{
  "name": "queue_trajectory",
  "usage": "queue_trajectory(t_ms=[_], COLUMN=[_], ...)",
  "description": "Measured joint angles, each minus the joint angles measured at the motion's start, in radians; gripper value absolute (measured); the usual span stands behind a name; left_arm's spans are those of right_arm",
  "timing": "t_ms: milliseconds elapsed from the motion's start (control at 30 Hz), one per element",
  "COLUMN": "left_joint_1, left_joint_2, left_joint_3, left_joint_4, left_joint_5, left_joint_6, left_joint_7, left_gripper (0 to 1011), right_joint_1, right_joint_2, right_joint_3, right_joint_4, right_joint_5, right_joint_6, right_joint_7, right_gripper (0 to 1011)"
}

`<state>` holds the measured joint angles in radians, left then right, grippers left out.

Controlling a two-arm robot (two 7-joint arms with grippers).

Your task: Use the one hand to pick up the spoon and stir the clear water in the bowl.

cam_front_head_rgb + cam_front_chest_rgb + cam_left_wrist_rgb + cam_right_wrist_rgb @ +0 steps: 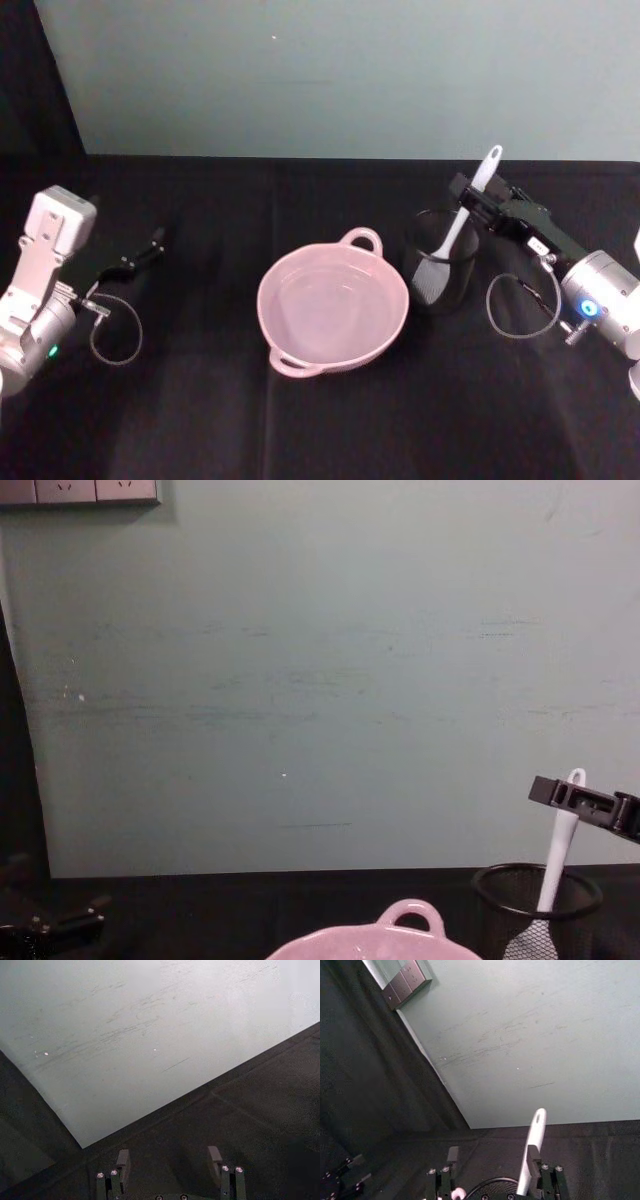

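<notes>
Right gripper [478, 203], fingers spread, straddles the upper handle of the white spoon [456, 230] standing in the black mesh cup [441, 262], beside the pink bowl [333, 305].

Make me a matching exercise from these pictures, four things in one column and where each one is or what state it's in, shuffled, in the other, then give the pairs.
Things:
1. spoon
2. bowl
3. left gripper
4. right gripper

Places or states:
A. at the spoon's handle, one finger against it, the other apart from it, open
B. standing head down in the black mesh cup
C. pale pink, in the middle of the black table
D. apart from everything, over the table's left side, fingers open

Pairs: 1-B, 2-C, 3-D, 4-A
</notes>
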<state>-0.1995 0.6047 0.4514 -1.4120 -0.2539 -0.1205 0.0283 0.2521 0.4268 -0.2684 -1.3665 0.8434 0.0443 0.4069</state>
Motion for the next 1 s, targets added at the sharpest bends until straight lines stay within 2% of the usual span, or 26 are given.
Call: queue_trajectory(t_ms=[100,233,333,433,567,600,700,833,867,1000], left_joint_1=[0.000,0.000,0.000,0.000,0.000,0.000,0.000,0.000,0.000,0.000], left_joint_2=[0.000,0.000,0.000,0.000,0.000,0.000,0.000,0.000,0.000,0.000], left_joint_3=[0.000,0.000,0.000,0.000,0.000,0.000,0.000,0.000,0.000,0.000], left_joint_4=[0.000,0.000,0.000,0.000,0.000,0.000,0.000,0.000,0.000,0.000], left_joint_5=[0.000,0.000,0.000,0.000,0.000,0.000,0.000,0.000,0.000,0.000], left_joint_6=[0.000,0.000,0.000,0.000,0.000,0.000,0.000,0.000,0.000,0.000], left_joint_7=[0.000,0.000,0.000,0.000,0.000,0.000,0.000,0.000,0.000,0.000], left_gripper=[1011,1011,1011,1011,1011,1011,1011,1011,1011,1011], right_joint_1=[0.000,-0.004,-0.006,-0.013,-0.034,-0.050,-0.095,-0.165,-0.165,-0.230], right_joint_2=[0.000,0.020,0.030,0.047,0.068,0.079,0.107,0.138,0.138,0.152], right_joint_3=[0.000,-0.029,-0.036,-0.041,-0.037,-0.030,-0.004,0.048,0.048,0.111], right_joint_4=[0.000,-0.012,-0.021,-0.039,-0.071,-0.092,-0.141,-0.182,-0.182,-0.182], right_joint_5=[0.000,-0.115,-0.170,-0.250,-0.314,-0.341,-0.379,-0.399,-0.399,-0.404], right_joint_6=[0.000,-0.065,-0.089,-0.121,-0.153,-0.168,-0.186,-0.199,-0.199,-0.226], right_joint_7=[0.000,-0.027,-0.047,-0.081,-0.111,-0.127,-0.159,-0.199,-0.199,-0.234], right_gripper=[927,1003,1003,1003,1003,1002,1002,1003,1003,1003])
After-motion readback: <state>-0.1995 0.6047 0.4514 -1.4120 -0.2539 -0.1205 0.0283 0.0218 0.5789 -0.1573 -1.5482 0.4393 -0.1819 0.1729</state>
